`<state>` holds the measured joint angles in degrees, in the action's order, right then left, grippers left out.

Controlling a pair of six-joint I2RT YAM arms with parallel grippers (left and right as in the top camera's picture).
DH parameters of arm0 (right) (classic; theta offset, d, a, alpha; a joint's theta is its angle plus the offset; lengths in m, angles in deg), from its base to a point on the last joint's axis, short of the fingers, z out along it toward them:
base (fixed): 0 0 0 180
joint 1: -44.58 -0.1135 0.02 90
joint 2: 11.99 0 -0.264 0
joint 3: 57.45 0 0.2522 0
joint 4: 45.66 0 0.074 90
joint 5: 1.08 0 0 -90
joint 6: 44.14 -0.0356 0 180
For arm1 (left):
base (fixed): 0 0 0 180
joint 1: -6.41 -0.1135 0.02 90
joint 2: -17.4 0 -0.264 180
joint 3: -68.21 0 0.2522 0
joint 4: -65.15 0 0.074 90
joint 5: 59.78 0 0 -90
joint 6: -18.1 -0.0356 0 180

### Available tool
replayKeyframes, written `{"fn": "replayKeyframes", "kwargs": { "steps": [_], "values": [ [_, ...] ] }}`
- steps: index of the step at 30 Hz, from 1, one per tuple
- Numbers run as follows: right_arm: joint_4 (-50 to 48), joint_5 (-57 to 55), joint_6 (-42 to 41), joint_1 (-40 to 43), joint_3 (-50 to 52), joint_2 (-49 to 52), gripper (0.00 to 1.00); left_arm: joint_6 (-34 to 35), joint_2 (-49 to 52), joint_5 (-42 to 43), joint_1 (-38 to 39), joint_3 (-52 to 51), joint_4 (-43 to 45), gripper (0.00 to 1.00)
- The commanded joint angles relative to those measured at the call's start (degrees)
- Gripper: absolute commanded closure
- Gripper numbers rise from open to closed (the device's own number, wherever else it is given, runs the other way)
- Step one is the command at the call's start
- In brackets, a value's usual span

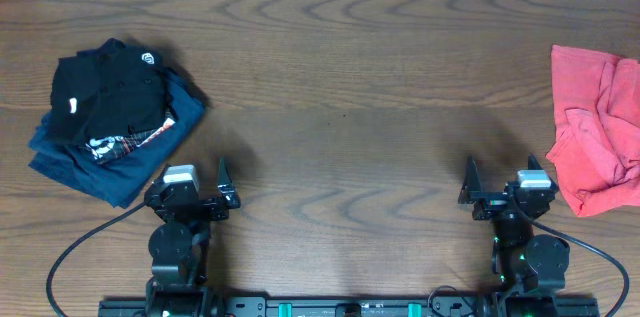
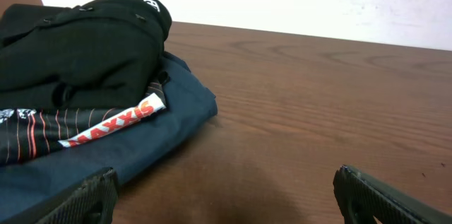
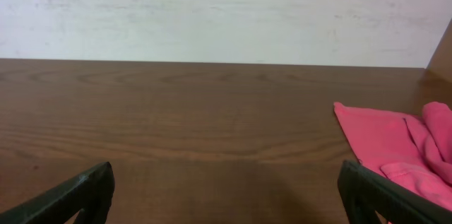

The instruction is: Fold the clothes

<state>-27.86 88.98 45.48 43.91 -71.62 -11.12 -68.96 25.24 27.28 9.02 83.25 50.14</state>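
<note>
On the table [image 1: 340, 77], far right, coral T-shirt [image 1: 598, 127] lies crumpled, unfolded; my left gripper [image 2: 224, 185] and right gripper [image 3: 226, 174] stand spread, empty.

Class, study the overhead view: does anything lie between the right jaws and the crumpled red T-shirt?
Nothing visible does. Only wooden table separates the open right jaws from the red T-shirt, which lies just to their right. The dark folded pile sits far across, by the left arm.
</note>
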Motion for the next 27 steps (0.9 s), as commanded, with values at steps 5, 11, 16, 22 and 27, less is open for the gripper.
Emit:
{"fn": "replayKeyframes", "kwargs": {
  "steps": [5, 11, 16, 22, 27],
  "values": [
    [0.26, 0.17, -0.42, -0.48, 0.09, -0.11, 0.01, -0.35, 0.07, -0.11, -0.31, -1.05, -0.37, 0.02],
    [0.24, 0.15, -0.42, -0.48, 0.09, -0.11, 0.01, -0.35, 0.07, -0.09, -0.28, -1.05, -0.35, 0.02],
    [0.24, 0.15, -0.42, -0.48, 0.09, -0.11, 0.01, -0.33, 0.07, -0.09, -0.28, -1.05, -0.37, 0.02],
    [0.22, 0.15, -0.44, -0.48, 0.09, -0.11, 0.01, -0.33, 0.07, -0.09, -0.28, -1.05, -0.35, 0.02],
    [0.68, -0.74, -0.52, -0.48, -0.66, -0.09, 0.01, -0.33, 0.07, 0.94, -0.31, 0.11, -0.44, 0.02]
  ]
}}
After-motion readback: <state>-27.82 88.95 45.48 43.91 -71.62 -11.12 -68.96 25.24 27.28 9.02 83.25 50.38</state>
